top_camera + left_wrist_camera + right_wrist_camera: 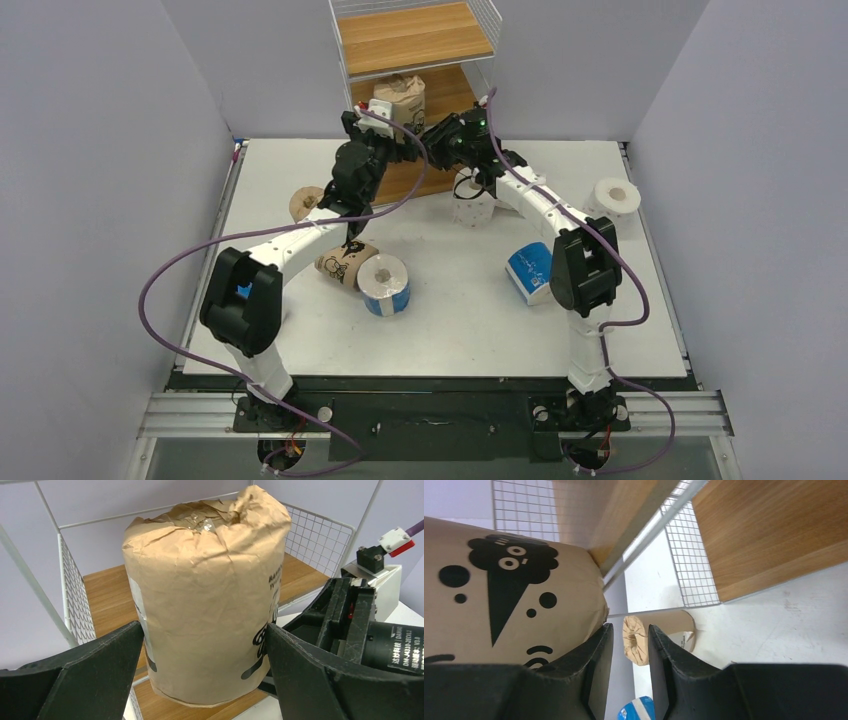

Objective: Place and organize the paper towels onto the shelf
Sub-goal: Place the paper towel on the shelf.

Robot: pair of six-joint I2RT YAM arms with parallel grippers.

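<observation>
Left wrist view: right tool (350, 625) crowds beside the tan roll (205, 600) on the shelf (107, 597); left tool (205, 680) straddles it, jaws wide; right tool's jaws are nearly together, empty.

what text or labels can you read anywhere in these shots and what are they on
"V2.0" closes a white line, otherwise too small, on the black motor housing.
Black vertical lettering on the tan-brown roll: partly hidden, unreadable.
Print on the blue rolls: too small.
The cartoon face on the roll: no words.

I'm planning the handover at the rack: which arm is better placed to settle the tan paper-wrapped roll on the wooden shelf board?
Probably the left. The left gripper has its open jaws on both sides of the upright tan paper-wrapped roll on the wooden shelf board. The right gripper, jaws narrow, sits beside that roll, not around it.
</observation>
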